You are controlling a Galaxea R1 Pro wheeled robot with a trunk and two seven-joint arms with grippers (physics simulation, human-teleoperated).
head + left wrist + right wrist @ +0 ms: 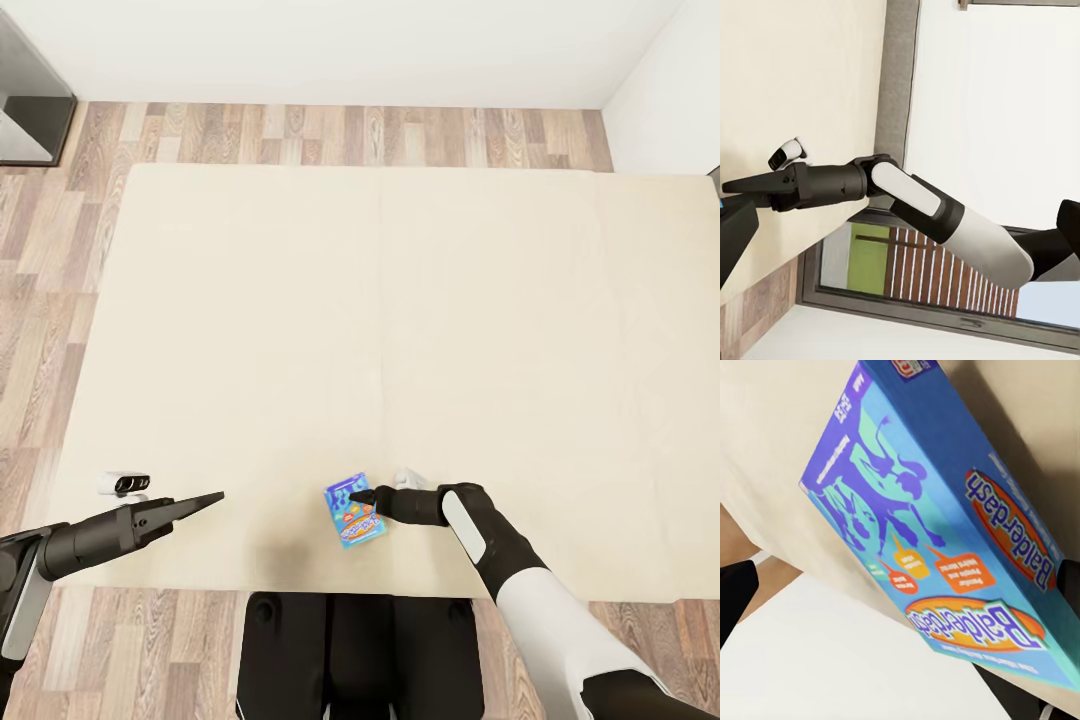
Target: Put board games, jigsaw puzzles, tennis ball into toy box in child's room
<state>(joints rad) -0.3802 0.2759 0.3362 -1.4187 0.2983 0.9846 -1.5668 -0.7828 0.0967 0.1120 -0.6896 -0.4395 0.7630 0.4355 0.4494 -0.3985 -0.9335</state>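
The right end effector (362,497) sits at the edge of the small blue board game (354,513), its fingertips touching or overlapping the box's side; whether they pinch it or merely rest against it I cannot tell. The right wrist view shows the lid tilted and very near. The box lies on the bed (400,300), close to its near edge, just ahead of the robot. To do this step well, the fingers should straddle the box's thin edge squarely, bite deep enough that it cannot pivot, then lift straight off the mattress. The left end effector (205,499) hovers over the bed, wide open and empty, well apart.
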